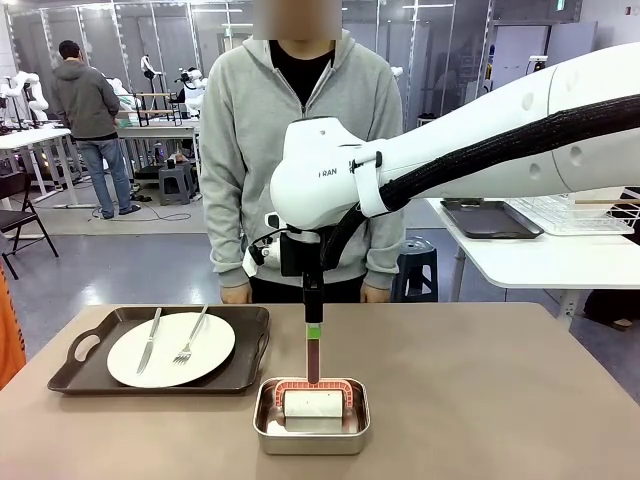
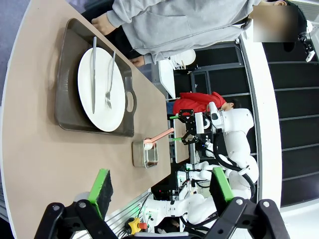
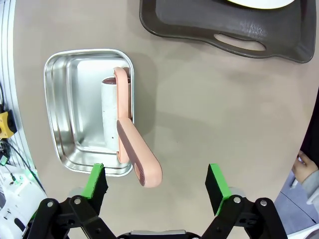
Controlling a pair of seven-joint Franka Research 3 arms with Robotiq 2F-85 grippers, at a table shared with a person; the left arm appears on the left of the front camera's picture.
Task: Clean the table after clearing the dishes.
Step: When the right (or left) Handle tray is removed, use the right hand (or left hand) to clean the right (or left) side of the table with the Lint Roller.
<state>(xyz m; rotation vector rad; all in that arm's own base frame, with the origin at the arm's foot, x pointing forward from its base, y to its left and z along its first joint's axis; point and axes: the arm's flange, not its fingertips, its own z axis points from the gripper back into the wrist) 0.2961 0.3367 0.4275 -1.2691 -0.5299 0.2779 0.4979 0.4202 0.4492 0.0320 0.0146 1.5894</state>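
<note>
A white plate [image 1: 170, 349] with cutlery [image 1: 148, 340] lies on a dark tray [image 1: 70, 378] at the robot's left of the tan surface [image 1: 480, 400], near a standing person [image 1: 300, 120]. The right claw [image 3: 156, 169] hangs wide open over a steel pan [image 3: 60, 74] holding a pink-handled lint roller [image 3: 110, 114], the handle rising untouched between its fingers [image 3: 98, 181]. The left claw [image 2: 160, 186], also wide open and empty, hovers near the surface's end.
</note>
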